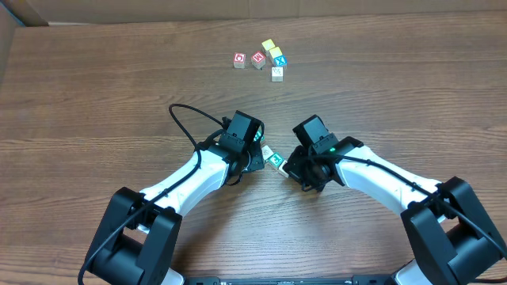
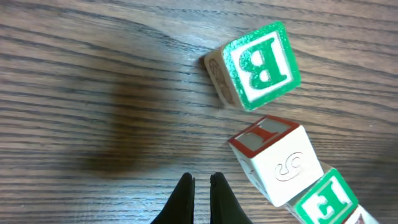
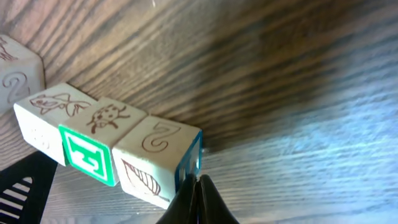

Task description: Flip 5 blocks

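Spotted six blocks (image 1: 276, 57) bunched up at the far side of the table (image 1: 95, 87), well apart from both arms: two red-faced ones side by side, then two yellows, a teal and a pale one clustered just to the right. Found a few more down in the middle, tucked between the two claws. Had the left claw (image 2: 200, 180) pinched shut on nothing, tips nearly together over bare wood. Saw a green B block (image 2: 258, 65) from that wrist camera, turned at an angle, off to the upper right and apart from the tips. Just below it, caught a red-topped block (image 2: 277, 158) with a squiggle carved on the pale side, touching a green-faced block (image 2: 326, 198) cut off by the bottom corner. Had the right claw (image 3: 198, 182) closed tight too, holding nothing, tips parked right beside the blue edge of a block marked with a 2 (image 3: 155, 155) and a leaf. Couldn't tell about actual contact there. Lined up in a row from that one going left: a ladybug block (image 3: 93, 140) with a green front face, then a fish block (image 3: 50, 109), all touching. Noticed one more pale block (image 3: 18, 74) past those at the left edge, half out of frame.
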You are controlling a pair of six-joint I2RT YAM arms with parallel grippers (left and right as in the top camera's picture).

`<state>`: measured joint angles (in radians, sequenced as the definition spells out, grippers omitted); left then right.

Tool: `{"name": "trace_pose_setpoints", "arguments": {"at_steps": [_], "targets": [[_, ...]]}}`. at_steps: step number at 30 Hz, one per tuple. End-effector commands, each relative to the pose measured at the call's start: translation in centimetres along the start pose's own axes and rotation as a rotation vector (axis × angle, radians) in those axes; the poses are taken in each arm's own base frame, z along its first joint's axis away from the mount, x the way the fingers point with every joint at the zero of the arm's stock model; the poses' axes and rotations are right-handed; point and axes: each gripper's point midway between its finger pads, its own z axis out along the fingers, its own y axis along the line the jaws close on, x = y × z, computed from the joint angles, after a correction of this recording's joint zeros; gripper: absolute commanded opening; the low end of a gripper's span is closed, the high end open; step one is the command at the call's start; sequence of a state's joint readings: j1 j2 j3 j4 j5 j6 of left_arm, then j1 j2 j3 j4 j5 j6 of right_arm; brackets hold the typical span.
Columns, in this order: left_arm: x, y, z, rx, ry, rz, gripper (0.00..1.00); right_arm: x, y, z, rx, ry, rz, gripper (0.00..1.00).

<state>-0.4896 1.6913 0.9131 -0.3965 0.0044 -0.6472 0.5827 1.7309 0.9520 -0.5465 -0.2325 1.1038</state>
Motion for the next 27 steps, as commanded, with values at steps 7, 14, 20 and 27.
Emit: {"name": "trace_pose_setpoints", "arguments": {"at_steps": [7, 14, 20, 27], "targets": [[-1.1, -1.3, -0.5, 0.035, -0.023, 0.095, 0.04, 1.6, -0.1, 0.2, 0.021, 0.035, 0.076, 0.04], [-4.7, -0.9, -3.4, -0.063, -0.070, 0.083, 0.04, 1.5, -0.7, 0.2, 0.047, 0.025, 0.080, 0.04], [-9.2, -0.6, -5.3, -0.040, -0.160, 0.068, 0.04, 0.6, -1.3, 0.2, 0.075, -0.030, 0.073, 0.04], [-10.3, -0.8, -3.3, -0.035, -0.184, 0.130, 0.04, 0.3, -1.8, 0.1, 0.097, -0.050, 0.076, 0.04]]}}
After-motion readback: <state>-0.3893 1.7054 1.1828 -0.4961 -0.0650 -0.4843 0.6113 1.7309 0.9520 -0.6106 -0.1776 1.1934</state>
